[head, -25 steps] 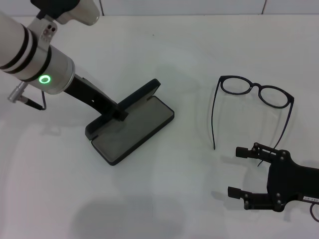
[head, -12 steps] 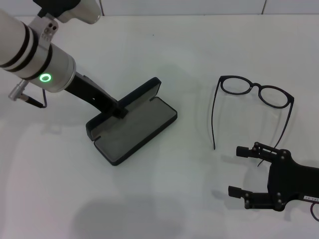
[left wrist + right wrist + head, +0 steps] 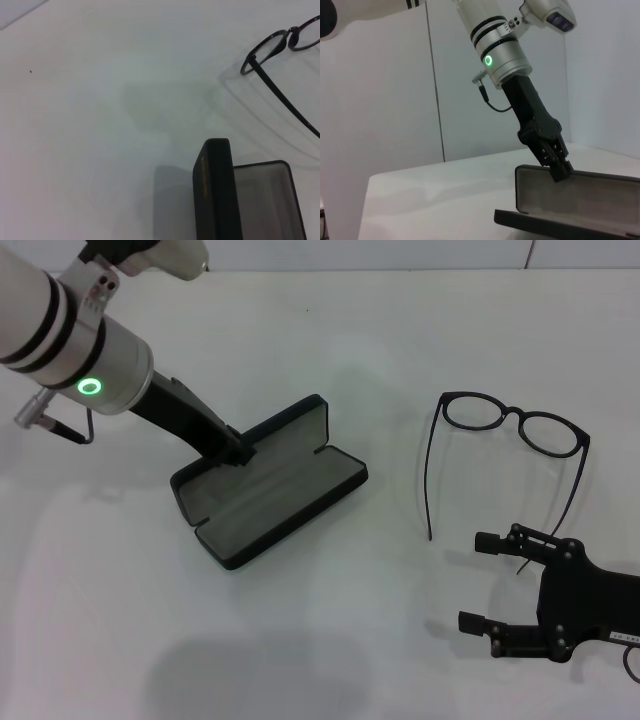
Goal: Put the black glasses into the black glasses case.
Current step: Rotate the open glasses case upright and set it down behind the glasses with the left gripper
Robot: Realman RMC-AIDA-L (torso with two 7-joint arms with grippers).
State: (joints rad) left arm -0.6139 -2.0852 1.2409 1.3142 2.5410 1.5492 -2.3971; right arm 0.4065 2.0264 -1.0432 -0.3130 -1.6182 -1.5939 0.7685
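- The black glasses case [image 3: 270, 485] lies open on the white tabletop [image 3: 330, 640], left of centre in the head view, set at a slant, with its grey lining facing up.
- Its lid [image 3: 283, 428] stands raised along the far long edge. In the left wrist view the lid [image 3: 215, 190] shows edge-on with small orange lettering on its outer face, and the grey tray [image 3: 265, 200] sits beside it.
- The left gripper [image 3: 240, 452] reaches down from the upper left and touches the top edge of the lid near its middle. Its jaws look pressed close together on that edge, though whether they actually pinch it cannot be told for sure.
- In the right wrist view the same left gripper [image 3: 555, 162] sits on the upper rim of the lid [image 3: 580, 192], and a green ring light [image 3: 488, 60] glows on the arm above it.
- The black glasses [image 3: 510, 445] rest on the tabletop well to the right of the case, lenses on the far side and both temple arms unfolded toward the robot.
- The right gripper [image 3: 488, 582] hovers low at the lower right, near the tip of the glasses' right temple arm. Its jaws are spread and hold nothing.
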